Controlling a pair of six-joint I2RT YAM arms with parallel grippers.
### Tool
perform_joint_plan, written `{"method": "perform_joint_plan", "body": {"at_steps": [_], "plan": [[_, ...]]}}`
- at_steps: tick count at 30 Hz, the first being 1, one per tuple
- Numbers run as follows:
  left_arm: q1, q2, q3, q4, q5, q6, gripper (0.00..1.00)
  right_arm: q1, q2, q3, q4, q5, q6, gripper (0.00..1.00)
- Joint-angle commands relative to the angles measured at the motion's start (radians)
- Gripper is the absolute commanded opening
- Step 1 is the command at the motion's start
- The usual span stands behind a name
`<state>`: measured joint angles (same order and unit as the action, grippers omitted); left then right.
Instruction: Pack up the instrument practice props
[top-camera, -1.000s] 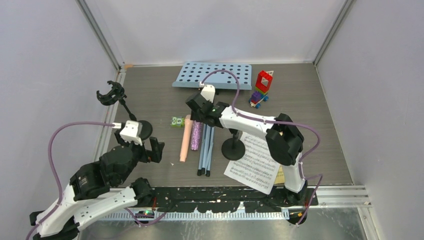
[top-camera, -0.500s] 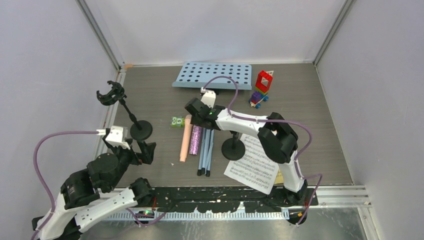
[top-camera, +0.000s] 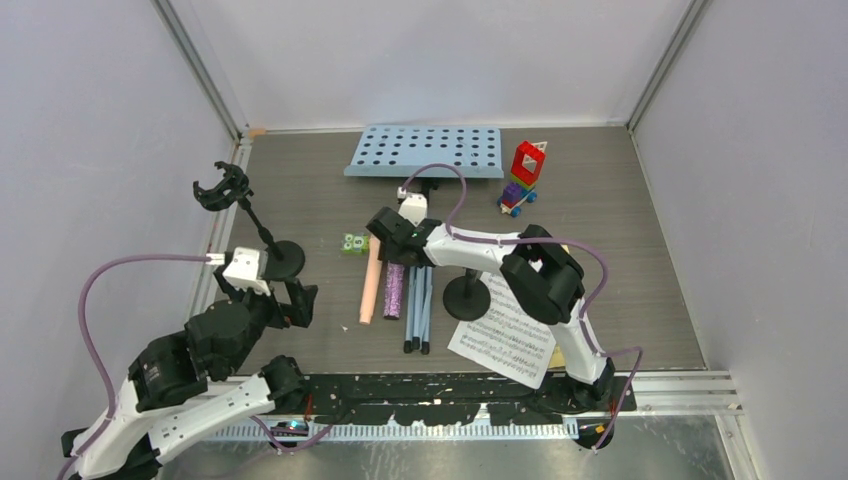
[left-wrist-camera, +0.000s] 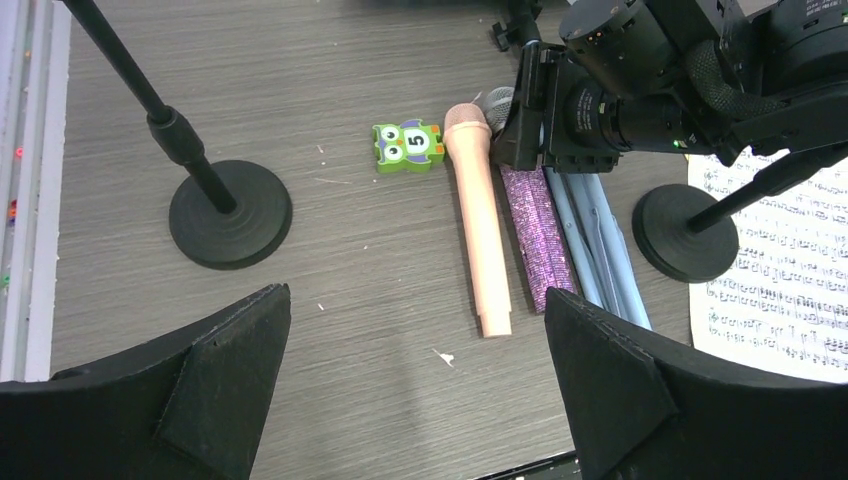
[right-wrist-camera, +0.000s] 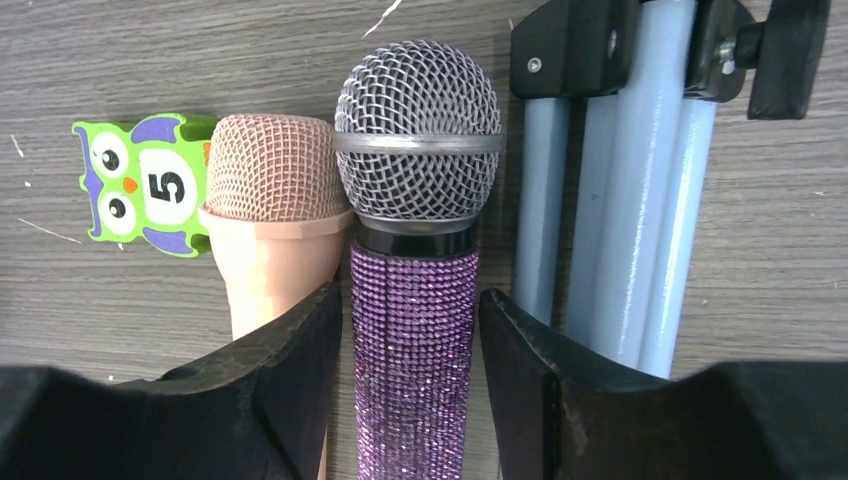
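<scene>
The purple glitter microphone (right-wrist-camera: 415, 380) lies on the table between the peach microphone (right-wrist-camera: 265, 230) and the pale-blue tripod legs (right-wrist-camera: 620, 230). My right gripper (right-wrist-camera: 412, 295) straddles its handle just below the mesh head, jaws open with a thin gap on each side. From above, that gripper (top-camera: 395, 250) sits over the heads of both microphones. The perforated music rack (top-camera: 425, 152) lies at the back. One black mic holder (top-camera: 283, 258) stands left, another (top-camera: 467, 297) on the score sheets (top-camera: 510, 325). My left gripper (left-wrist-camera: 415, 295) hovers wide open, holding nothing, over bare table.
A green owl block (top-camera: 352, 243) lies beside the peach microphone's head. A colourful brick car (top-camera: 522, 175) stands at the back right. Walls close in the left, back and right sides. The left holder's clip (top-camera: 220, 188) leans toward the left wall.
My right gripper has moved down and slightly nearer over the purple microphone and its jaws have eased apart. The left arm has barely moved.
</scene>
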<state>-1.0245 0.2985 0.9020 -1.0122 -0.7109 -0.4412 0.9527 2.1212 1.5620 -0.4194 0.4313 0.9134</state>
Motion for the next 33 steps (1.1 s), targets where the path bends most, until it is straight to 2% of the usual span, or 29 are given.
{"method": "perform_joint_plan", "body": {"at_steps": [1,4,10,15,18,22,24,26,30,33], "plan": [[0.005,-0.023,0.005,0.014,-0.008,0.0,1.0,0.001,-0.027,0.014,-0.02,0.019,-0.006,0.61],[0.004,-0.011,0.003,0.017,-0.008,0.001,1.0,0.001,-0.046,0.027,-0.03,0.018,-0.016,0.64],[0.005,0.032,0.005,0.03,0.004,-0.012,1.0,0.001,-0.122,0.072,-0.081,0.051,-0.077,0.64],[0.003,0.081,0.003,0.046,0.034,0.0,1.0,0.001,-0.229,0.116,-0.128,0.052,-0.179,0.65],[0.004,0.118,-0.006,0.061,0.059,0.007,1.0,-0.001,-0.286,0.144,-0.168,0.003,-0.26,0.67],[0.004,0.171,0.0,0.051,0.073,0.006,1.0,-0.009,-0.341,0.196,-0.279,-0.026,-0.349,0.79],[0.005,0.187,-0.002,0.052,0.085,0.007,1.0,-0.029,-0.377,0.206,-0.329,-0.036,-0.375,0.93],[0.004,0.196,-0.002,0.053,0.097,0.014,1.0,-0.083,-0.409,0.217,-0.381,-0.094,-0.378,1.0],[0.003,0.203,-0.005,0.056,0.096,0.013,1.0,-0.256,-0.491,0.189,-0.455,-0.208,-0.373,1.0],[0.004,0.21,-0.005,0.053,0.1,0.01,1.0,-0.438,-0.614,0.071,-0.431,-0.339,-0.322,1.0]]}}
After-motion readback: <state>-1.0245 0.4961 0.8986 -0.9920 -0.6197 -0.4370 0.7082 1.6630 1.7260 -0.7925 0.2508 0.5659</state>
